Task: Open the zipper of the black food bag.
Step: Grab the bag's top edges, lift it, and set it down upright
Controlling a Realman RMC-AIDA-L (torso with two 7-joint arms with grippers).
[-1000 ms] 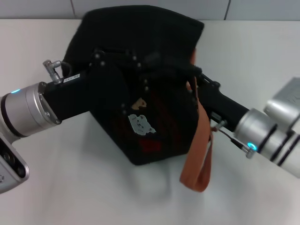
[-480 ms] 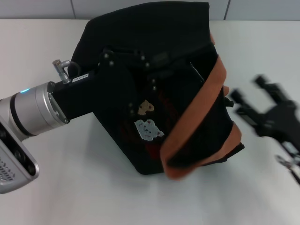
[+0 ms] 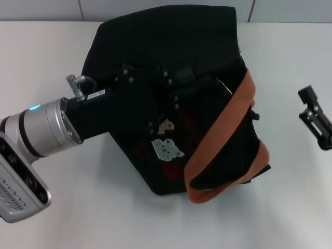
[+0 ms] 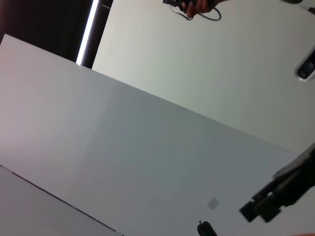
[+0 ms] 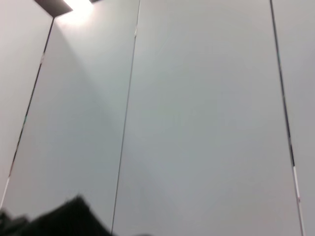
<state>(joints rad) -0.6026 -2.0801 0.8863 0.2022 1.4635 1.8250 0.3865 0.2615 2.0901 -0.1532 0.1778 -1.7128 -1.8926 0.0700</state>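
Observation:
The black food bag (image 3: pixel 171 57) stands in the middle of the white table in the head view. A bear patch (image 3: pixel 167 125) and a white cartoon patch (image 3: pixel 167 149) face me. A rust-brown strap (image 3: pixel 228 129) lies slanted across the bag's right side. A faint line at the top right edge looks like the zipper (image 3: pixel 224 87); no pull tab can be made out. My left gripper (image 3: pixel 174 83) is closed on the bag's upper middle, black on black. My right gripper (image 3: pixel 314 115) hangs open by the right edge, well clear of the bag. Neither wrist view shows the bag.
A white table (image 3: pixel 93 207) surrounds the bag, and a tiled wall (image 3: pixel 41 9) runs along the back. The left wrist view holds pale wall panels and a dark shape (image 4: pixel 278 196) low at one side. Mostly wall panels (image 5: pixel 197 123) fill the right wrist view.
My right gripper has left the bag's right side and drawn back to the right edge. The bag has shifted right and the strap has dropped across its side. My left arm followed slightly.

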